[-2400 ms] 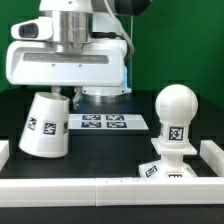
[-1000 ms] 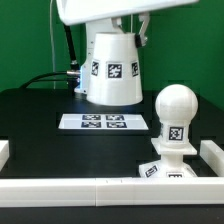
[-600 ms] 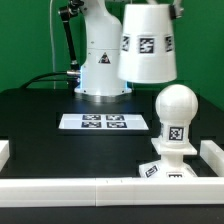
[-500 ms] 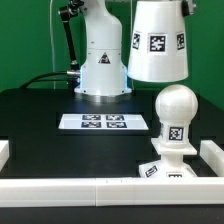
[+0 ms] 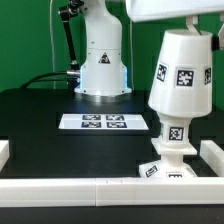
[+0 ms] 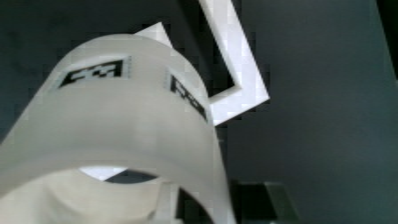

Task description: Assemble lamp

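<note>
The white cone shade [image 5: 182, 75] hangs upright at the exterior view's right, lowered over the bulb post so that the round top is hidden inside it. The post's tagged neck [image 5: 172, 131] shows below the shade's rim. The post stands in the flared square base [image 5: 165, 166]. The gripper's hand [image 5: 168, 8] is at the top edge above the shade, and its fingers show there. In the wrist view the shade [image 6: 125, 120] fills the frame, and my gripper [image 6: 228, 202] is shut on its wall, with one dark finger [image 6: 253, 200] showing outside it.
The marker board [image 5: 103, 122] lies on the black table behind the lamp. The glossy robot pedestal [image 5: 100, 60] stands at the back. A white rail [image 5: 100, 187] runs along the front, with raised ends at both sides; it also shows in the wrist view [image 6: 231, 60].
The shade was lifted from the table at the exterior view's left, turned upright, carried right and lowered over the bulb post's round top.
</note>
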Tool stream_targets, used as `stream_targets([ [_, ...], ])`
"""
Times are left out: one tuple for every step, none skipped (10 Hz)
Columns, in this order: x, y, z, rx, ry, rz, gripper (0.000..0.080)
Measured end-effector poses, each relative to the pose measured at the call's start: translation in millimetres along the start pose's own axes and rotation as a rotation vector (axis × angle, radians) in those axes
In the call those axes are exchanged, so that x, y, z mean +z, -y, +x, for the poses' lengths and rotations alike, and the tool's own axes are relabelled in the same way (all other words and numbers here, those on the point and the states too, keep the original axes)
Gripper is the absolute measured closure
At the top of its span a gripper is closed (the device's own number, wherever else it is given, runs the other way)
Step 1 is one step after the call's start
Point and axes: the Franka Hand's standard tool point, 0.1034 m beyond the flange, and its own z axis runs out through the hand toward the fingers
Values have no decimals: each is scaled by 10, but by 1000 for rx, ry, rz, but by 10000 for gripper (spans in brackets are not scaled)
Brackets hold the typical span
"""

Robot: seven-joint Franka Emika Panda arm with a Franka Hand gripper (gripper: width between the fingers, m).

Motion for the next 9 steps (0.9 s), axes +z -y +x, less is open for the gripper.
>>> stream_targets([
  [88, -10, -42, -1, -1, -4, 755],
  [182, -31, -77, -2, 0, -9, 755],
  [280, -57, -101, -4, -4, -15, 755],
  [353, -90, -114, -4, -10, -18, 755],
  [404, -124, -115, -5, -18, -20, 755],
  [449, -157, -122, -5, -18, -23, 755],
  [458, -169, -119, -3, -16, -24, 755],
  [454, -182, -113, -5, -15, -25, 755],
  [444, -206, -95, -6, -17, -24, 689],
])
